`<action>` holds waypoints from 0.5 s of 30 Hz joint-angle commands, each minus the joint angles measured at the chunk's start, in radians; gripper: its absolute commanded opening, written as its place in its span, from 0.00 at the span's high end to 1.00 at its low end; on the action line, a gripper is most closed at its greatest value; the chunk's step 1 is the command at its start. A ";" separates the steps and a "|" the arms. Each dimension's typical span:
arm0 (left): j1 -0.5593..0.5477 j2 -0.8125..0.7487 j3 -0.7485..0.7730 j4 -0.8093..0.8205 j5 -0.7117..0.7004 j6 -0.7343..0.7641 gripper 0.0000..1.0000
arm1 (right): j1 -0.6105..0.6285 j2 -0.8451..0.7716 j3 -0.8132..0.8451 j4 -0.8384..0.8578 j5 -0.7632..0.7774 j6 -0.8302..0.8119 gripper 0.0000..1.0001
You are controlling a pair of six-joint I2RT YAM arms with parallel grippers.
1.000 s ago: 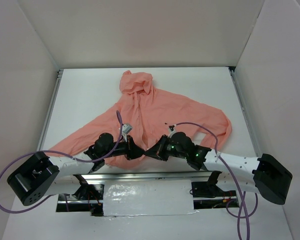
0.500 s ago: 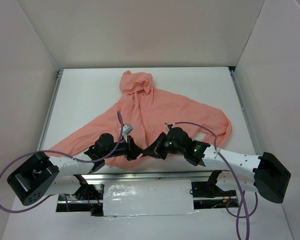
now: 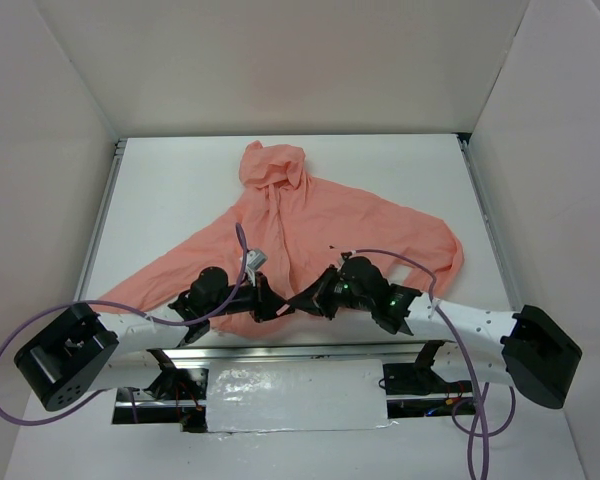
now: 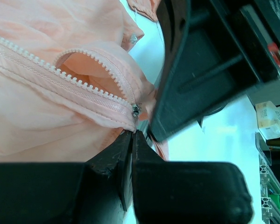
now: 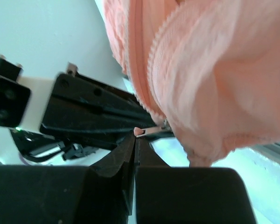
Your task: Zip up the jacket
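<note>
The salmon-pink jacket (image 3: pixel 310 225) lies flat on the white table, hood at the far end, sleeves spread. Both grippers meet at its near hem, at the bottom of the front zipper. My left gripper (image 3: pixel 271 309) is shut on the hem corner of the jacket (image 4: pixel 84 112) just below the small metal slider (image 4: pixel 136 109), with the zipper teeth (image 4: pixel 60 74) parted above it. My right gripper (image 3: pixel 304 301) is shut, tips at the end of the pink zipper pull (image 5: pixel 149 130), which hangs from the jacket's edge (image 5: pixel 214 84). The left gripper (image 4: pixel 132 132) and right gripper (image 5: pixel 136 136) nearly touch.
White walls enclose the table on three sides. A metal rail (image 3: pixel 310 350) runs along the near edge behind the arm bases. Purple cables (image 3: pixel 242 250) loop over both arms. The right gripper's black body (image 4: pixel 200 70) fills the upper right of the left wrist view.
My right gripper has shifted slightly left and away from the near edge, closing on the left gripper at the hem. The left arm has barely moved.
</note>
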State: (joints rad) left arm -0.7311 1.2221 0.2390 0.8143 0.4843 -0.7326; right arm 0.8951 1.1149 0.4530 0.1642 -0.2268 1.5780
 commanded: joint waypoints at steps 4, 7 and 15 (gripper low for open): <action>-0.019 0.016 0.032 0.036 0.031 0.044 1.00 | -0.068 0.003 -0.062 0.239 -0.043 0.057 1.00; -0.031 0.033 0.048 0.016 0.028 0.056 1.00 | -0.085 0.014 -0.050 0.268 -0.065 0.057 1.00; -0.054 0.088 0.086 -0.014 0.028 0.073 1.00 | -0.136 0.019 -0.073 0.356 -0.071 0.102 1.00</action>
State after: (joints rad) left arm -0.7696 1.2949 0.2977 0.7910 0.4847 -0.7025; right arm 0.7849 1.1347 0.3893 0.3904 -0.2985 1.6463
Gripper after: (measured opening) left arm 0.140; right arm 0.008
